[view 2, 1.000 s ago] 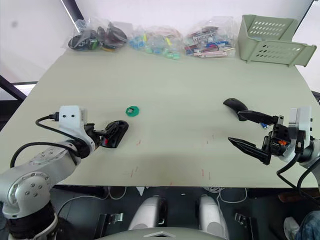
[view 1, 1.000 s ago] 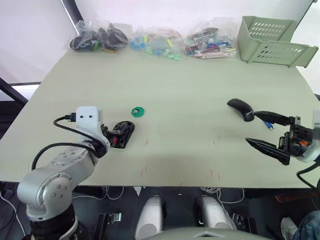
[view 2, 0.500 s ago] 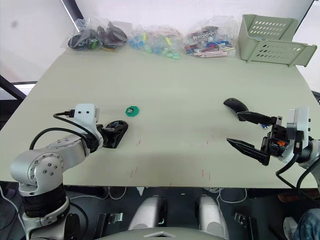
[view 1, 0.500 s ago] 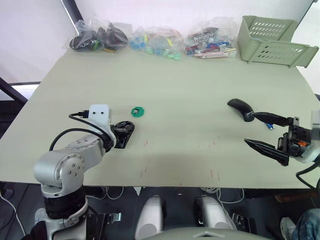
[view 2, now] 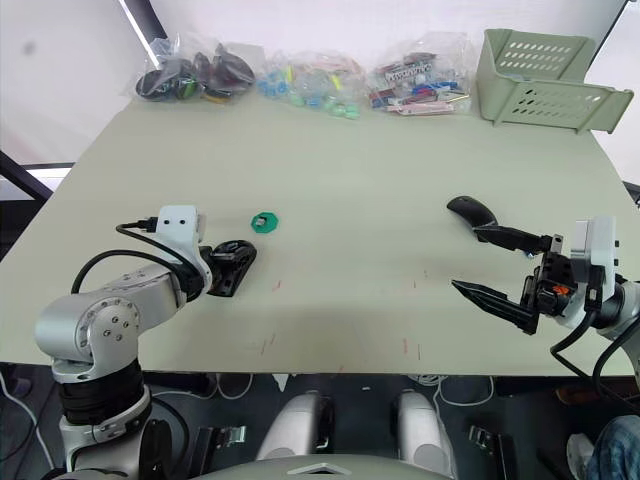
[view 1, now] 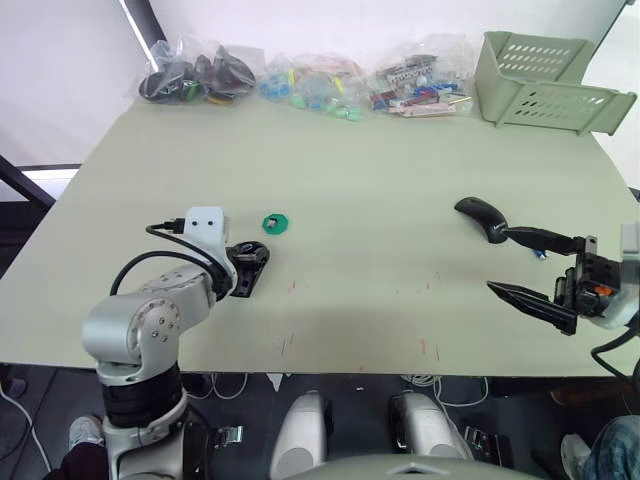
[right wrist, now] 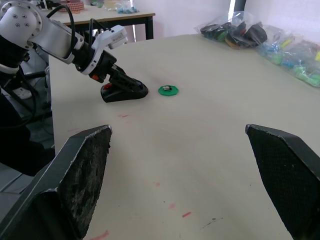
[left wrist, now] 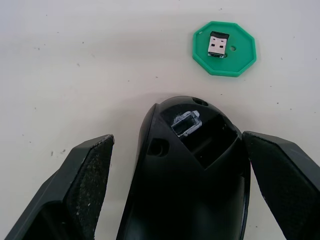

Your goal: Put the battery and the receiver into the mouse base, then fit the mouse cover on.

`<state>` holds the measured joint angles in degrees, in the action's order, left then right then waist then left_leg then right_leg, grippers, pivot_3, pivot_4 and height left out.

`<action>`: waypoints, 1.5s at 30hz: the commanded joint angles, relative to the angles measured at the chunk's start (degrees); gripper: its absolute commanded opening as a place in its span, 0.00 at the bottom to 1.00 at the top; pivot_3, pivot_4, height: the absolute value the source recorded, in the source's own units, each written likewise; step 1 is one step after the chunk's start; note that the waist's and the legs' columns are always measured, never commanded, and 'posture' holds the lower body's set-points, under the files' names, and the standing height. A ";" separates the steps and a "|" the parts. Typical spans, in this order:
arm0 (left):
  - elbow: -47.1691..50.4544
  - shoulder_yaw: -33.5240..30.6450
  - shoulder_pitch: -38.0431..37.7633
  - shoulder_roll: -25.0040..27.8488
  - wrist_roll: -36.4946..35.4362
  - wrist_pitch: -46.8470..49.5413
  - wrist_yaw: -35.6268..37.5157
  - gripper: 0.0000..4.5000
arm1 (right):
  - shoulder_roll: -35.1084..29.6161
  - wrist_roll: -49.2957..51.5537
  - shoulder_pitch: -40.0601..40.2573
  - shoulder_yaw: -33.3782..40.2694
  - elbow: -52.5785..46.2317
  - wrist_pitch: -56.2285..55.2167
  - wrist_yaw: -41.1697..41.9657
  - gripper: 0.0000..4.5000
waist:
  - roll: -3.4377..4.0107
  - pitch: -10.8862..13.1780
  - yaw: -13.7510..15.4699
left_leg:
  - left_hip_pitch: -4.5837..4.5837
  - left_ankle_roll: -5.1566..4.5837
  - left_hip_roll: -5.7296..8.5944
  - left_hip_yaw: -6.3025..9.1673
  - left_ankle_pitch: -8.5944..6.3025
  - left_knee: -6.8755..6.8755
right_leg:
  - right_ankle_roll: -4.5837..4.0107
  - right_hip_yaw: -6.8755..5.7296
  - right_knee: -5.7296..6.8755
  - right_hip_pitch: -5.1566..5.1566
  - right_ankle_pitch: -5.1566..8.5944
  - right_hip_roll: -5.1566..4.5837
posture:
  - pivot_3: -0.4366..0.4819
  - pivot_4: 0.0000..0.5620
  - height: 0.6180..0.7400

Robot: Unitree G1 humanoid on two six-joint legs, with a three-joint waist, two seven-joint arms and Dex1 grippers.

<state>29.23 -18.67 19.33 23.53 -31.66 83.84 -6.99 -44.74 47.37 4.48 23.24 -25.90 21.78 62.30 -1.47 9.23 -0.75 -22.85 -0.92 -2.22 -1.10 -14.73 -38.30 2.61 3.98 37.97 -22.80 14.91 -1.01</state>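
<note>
— What is hard to make out around the mouse base point(left wrist: 192, 170)?

— Its rear end is cut off by the edge of the left wrist view, and from the head views the left gripper point(view 1: 243, 277) covers part of its left side. The red patch shows as a speck from the right wrist view. The jaws stand open on either side of the base, not touching it.

— And the receiver?

— The USB receiver point(left wrist: 218, 44) lies on a green octagonal disc point(left wrist: 224, 48) just beyond the base's nose. The battery point(view 1: 540, 252) is a blue sliver, well to the right of the base, half hidden behind the right gripper's upper finger point(view 1: 545, 238). The mouse cover point(view 1: 482, 216) lies just beside it.

— The right gripper point(view 1: 528, 269)?

— Jaws wide open, holding nothing, near the counter's front right edge.

— The surface?

— A pale beige counter point(view 1: 370, 170) with small red marks. At its far edge, beyond the base, lie clear bags of parts point(view 1: 302, 79) and a pale green plastic basket point(view 1: 544, 83), against a white wall.
</note>
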 commanded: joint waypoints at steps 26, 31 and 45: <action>-0.55 -2.04 1.24 0.07 7.22 3.50 7.65 0.66 | 1.22 -0.33 0.40 0.21 -2.27 -1.27 -1.48 1.00 | -0.14 0.09 -0.02 | -0.03 0.00 -0.01 0.03 0.00 0.00 | 0.00 -0.03 -0.01 -0.01 0.00 -0.01 | 0.48 0.27 1.00; 0.31 -2.82 0.96 1.63 7.20 4.16 9.94 0.66 | 1.23 -0.24 0.27 -0.11 -2.64 -1.08 -2.03 1.00 | -0.14 0.09 -0.06 | -0.03 0.00 -0.01 0.03 0.00 0.01 | 0.00 -0.03 -0.01 -0.01 0.00 -0.01 | 0.48 0.27 1.00; 4.05 2.23 1.45 20.69 -8.41 -3.38 39.97 0.66 | 2.54 -1.03 2.92 0.42 -3.72 -2.31 -2.97 1.00 | -0.23 0.18 0.08 | -0.06 0.00 -0.02 0.03 0.00 0.02 | -0.02 -0.07 -0.05 -0.02 0.02 -0.09 | 0.48 0.27 1.00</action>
<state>31.03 -17.81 19.60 42.08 -37.64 83.65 28.23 -42.40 46.01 7.17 22.46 -27.91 20.82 59.54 -1.70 9.41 -0.68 -22.92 -0.92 -2.24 -1.08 -14.73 -38.27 2.60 3.91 37.93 -22.81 14.92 -1.11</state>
